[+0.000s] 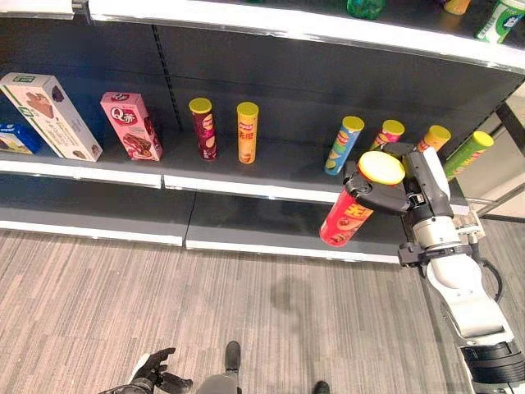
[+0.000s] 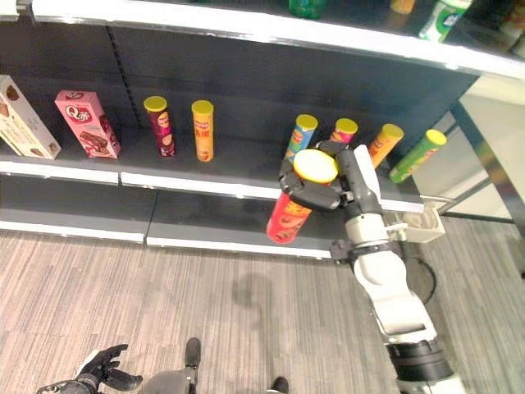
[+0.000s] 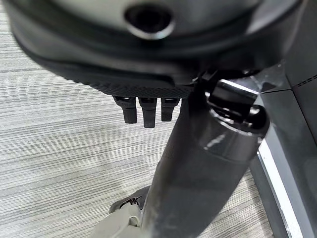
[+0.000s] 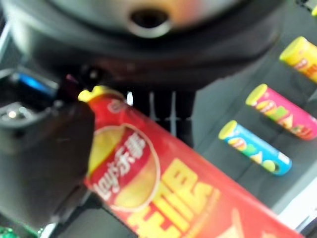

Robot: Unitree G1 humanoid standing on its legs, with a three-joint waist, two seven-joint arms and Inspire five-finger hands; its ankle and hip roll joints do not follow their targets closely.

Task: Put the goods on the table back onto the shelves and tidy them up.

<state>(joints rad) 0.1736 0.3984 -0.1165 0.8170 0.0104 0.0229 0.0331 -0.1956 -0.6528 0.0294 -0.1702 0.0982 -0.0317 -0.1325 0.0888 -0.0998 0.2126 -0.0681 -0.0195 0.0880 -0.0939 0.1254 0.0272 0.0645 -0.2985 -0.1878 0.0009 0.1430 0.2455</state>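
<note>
While raised, right hand (image 1: pixel 402 190) (curled) grips red can (image 1: pixel 346 215)

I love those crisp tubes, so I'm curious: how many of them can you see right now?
7. Six stand on the middle shelf: maroon, orange, blue, pink, another orange, green. The right hand holds a red one. Others may be hidden.

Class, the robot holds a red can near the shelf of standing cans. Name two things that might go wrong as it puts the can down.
1. The right hand grips the red can near its yellow lid, and the can hangs tilted; set down like that, it might topple.
2. The blue can and pink can stand close behind the hand on the shelf; moving in could knock them over.
</note>
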